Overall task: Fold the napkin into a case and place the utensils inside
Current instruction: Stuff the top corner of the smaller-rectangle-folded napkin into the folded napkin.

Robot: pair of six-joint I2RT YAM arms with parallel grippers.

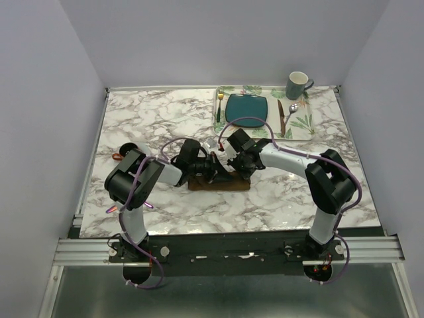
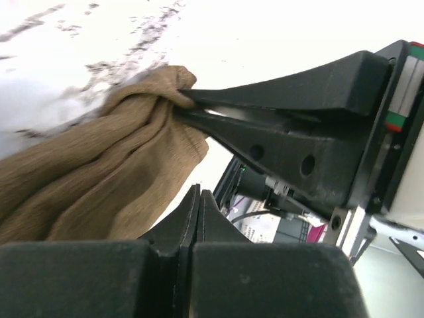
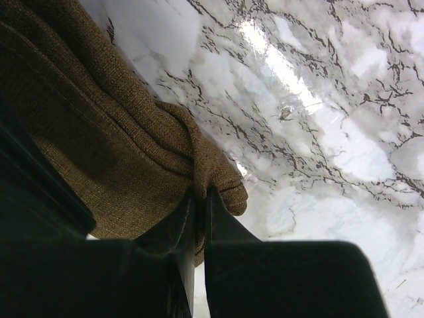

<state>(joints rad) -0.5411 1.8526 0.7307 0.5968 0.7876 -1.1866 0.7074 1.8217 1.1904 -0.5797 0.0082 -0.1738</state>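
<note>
The dark brown napkin (image 1: pixel 218 183) lies bunched on the marble table, mostly under both grippers. My right gripper (image 3: pixel 202 193) is shut on a gathered corner of the napkin (image 3: pixel 119 132). The left wrist view shows the right gripper's fingers (image 2: pixel 278 126) pinching the napkin (image 2: pixel 99 179) at its bunched tip. My left gripper (image 2: pixel 197 193) sits just beside the cloth, its jaws pressed together with no cloth visible between them. Small pink-orange shiny bits, likely the utensils (image 1: pixel 111 209), peek out past the left arm; most of them is hidden.
At the back right a leaf-printed placemat (image 1: pixel 301 122) holds a teal plate (image 1: pixel 246 106), a gold fork (image 1: pixel 219 106), a dark knife (image 1: pixel 281 118) and a spoon (image 1: pixel 292 109). A grey mug (image 1: pixel 298 85) stands at its far corner.
</note>
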